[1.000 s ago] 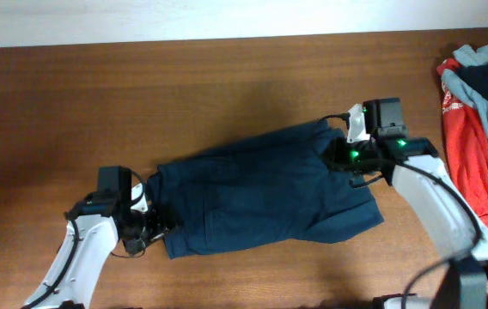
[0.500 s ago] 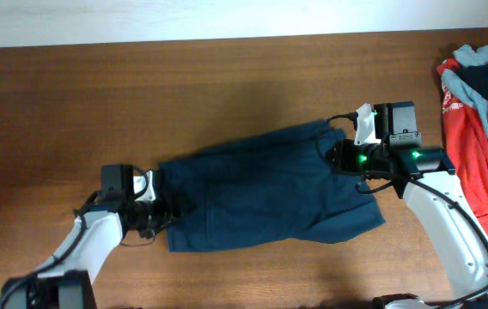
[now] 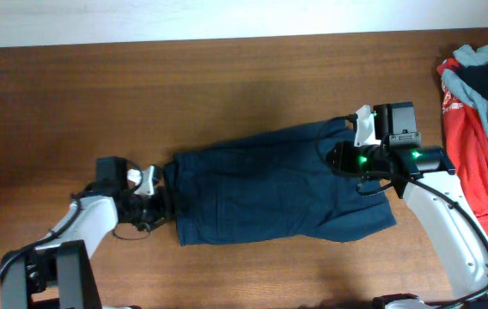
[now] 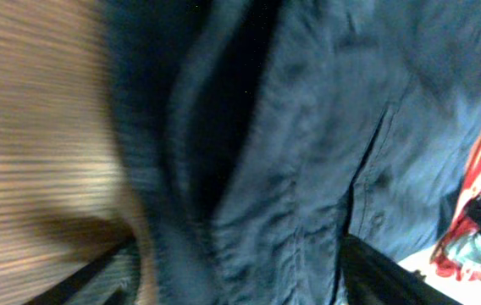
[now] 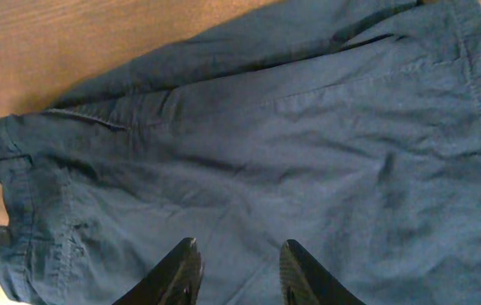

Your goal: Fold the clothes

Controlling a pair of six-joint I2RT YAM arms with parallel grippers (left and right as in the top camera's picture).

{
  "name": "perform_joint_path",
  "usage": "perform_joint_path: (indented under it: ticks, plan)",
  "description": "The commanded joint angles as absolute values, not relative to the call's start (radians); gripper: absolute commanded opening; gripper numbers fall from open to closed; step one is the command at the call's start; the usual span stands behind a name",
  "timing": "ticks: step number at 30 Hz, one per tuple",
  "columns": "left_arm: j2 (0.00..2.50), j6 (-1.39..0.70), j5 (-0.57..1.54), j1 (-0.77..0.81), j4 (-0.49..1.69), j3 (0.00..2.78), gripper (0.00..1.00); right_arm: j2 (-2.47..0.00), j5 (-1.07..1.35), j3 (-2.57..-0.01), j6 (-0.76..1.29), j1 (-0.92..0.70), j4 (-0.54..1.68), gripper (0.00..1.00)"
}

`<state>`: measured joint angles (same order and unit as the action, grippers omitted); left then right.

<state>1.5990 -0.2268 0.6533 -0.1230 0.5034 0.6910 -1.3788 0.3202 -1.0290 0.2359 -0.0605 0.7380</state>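
Fingers of the left gripper (image 3: 163, 201) spread wide around the waistband end of the navy clothes (image 3: 270, 193); the right gripper (image 5: 239, 273) hovers slightly parted over the clothes' leg end.

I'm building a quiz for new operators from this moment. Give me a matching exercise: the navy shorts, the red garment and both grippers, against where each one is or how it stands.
Things:
1. navy shorts
2. red garment
3. left gripper
4. right gripper

Places or states:
A. lying at the right edge of the table
B. at the waistband end of the shorts
C. spread out mid-table
D. open, over the leg end of the shorts

Pairs: 1-C, 2-A, 3-B, 4-D
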Motion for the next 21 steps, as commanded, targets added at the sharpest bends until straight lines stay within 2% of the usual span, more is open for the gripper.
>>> perform_joint_path:
  ticks: [1,3,4,7,12,17,21]
  plan:
    - [1.637,-0.182,0.477,-0.227,0.514,0.678,0.84,-1.361,0.329,-1.029,0.216,-0.059,0.742,0.36]
    - [1.639,-0.144,0.5,-0.261,0.514,0.678,0.87,-1.361,0.329,-1.029,0.217,-0.059,0.741,0.36]
    - [1.645,-0.098,0.527,-0.269,0.509,0.678,0.93,-1.361,0.329,-1.029,0.216,-0.059,0.741,0.36]
    - [1.689,-0.049,0.551,-0.268,0.502,0.678,0.95,-1.361,0.329,-1.029,0.217,-0.059,0.741,0.37]
    - [1.822,-0.009,0.707,-0.268,0.429,0.678,0.94,-1.361,0.329,-1.029,0.217,-0.059,0.742,0.37]
    - [1.87,0.006,0.756,-0.256,0.421,0.678,0.92,-1.361,0.329,-1.029,0.217,-0.059,0.742,0.37]
    - [1.87,0.001,0.741,-0.167,0.448,0.678,0.84,-1.361,0.329,-1.029,0.217,-0.059,0.742,0.37]
